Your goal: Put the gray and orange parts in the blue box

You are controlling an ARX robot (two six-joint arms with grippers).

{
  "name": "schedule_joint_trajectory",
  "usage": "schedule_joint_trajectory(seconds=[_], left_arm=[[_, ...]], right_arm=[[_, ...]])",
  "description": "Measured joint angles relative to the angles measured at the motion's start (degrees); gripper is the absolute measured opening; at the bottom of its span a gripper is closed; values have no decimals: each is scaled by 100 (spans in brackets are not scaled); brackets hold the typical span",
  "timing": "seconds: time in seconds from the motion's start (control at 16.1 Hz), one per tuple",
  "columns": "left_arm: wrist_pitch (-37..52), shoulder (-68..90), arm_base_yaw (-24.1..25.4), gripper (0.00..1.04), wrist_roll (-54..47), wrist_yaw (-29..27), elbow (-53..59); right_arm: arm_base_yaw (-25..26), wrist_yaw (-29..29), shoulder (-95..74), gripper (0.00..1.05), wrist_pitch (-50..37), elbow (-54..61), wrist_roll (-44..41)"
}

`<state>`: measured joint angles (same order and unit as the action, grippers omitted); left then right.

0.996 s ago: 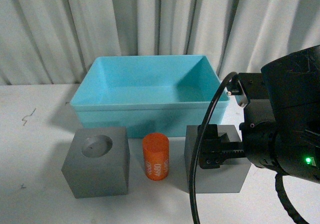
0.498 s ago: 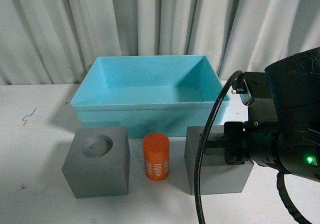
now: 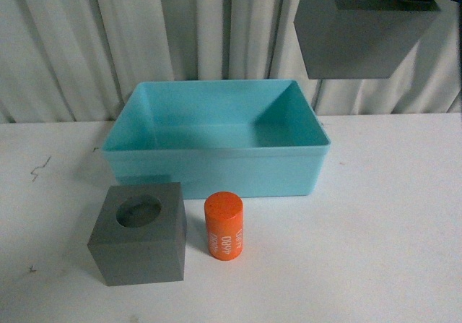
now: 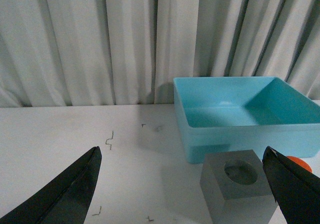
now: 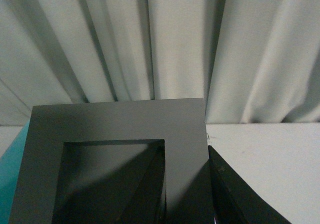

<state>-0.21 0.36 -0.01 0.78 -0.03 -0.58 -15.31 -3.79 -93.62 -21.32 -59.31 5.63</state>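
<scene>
**Gray cube with the square pocket (image 3: pixel 364 30) held high; two parts on the table (image 3: pixel 390 229)**

Gray, matte and hard-edged, this cube hangs at the upper right of the front view, above and to the right of the blue tub (image 3: pixel 216 139). We cannot tell from these views whether it is over the opening.

The right wrist view shows the right gripper (image 5: pixel 187 184) clamped on the cube. One finger is down inside the pocket and the other is against the outer face, so one wall is pinched between them. We judge that hold sound. The wall is flat and stiff and the finish does not look slippery. The cube looks fairly heavy, so an off-centre pinch like this could let it swing.

The left gripper (image 4: pixel 181 154) has its fingers spread wide and holds nothing. It hovers above the table, short of the gray cube with the round pocket (image 3: pixel 138 243).

That cube stands in front of the tub's left half. The orange cylinder (image 3: pixel 224 225) stands upright just beside it, apart from it. The tub is empty.

In our judgement the second cube takes the same hold, one finger inside the pocket. The cylinder looks light and smooth and would roll if tipped. It is best taken across its sides near mid-height.
</scene>
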Motion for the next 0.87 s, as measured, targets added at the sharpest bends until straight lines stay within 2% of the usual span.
schedule_joint_trajectory(seconds=[0.25,0.44,0.87], left_arm=[[0,0,0,98,0,0,0],[0,0,0,98,0,0,0],[0,0,0,98,0,0,0]], right_arm=[[-127,-33,-1620,19,153,-1515,-516],[-157,-136,-2649,19,400,-2702,-485],[-271,-319,-3827,19,802,-3591,114]])
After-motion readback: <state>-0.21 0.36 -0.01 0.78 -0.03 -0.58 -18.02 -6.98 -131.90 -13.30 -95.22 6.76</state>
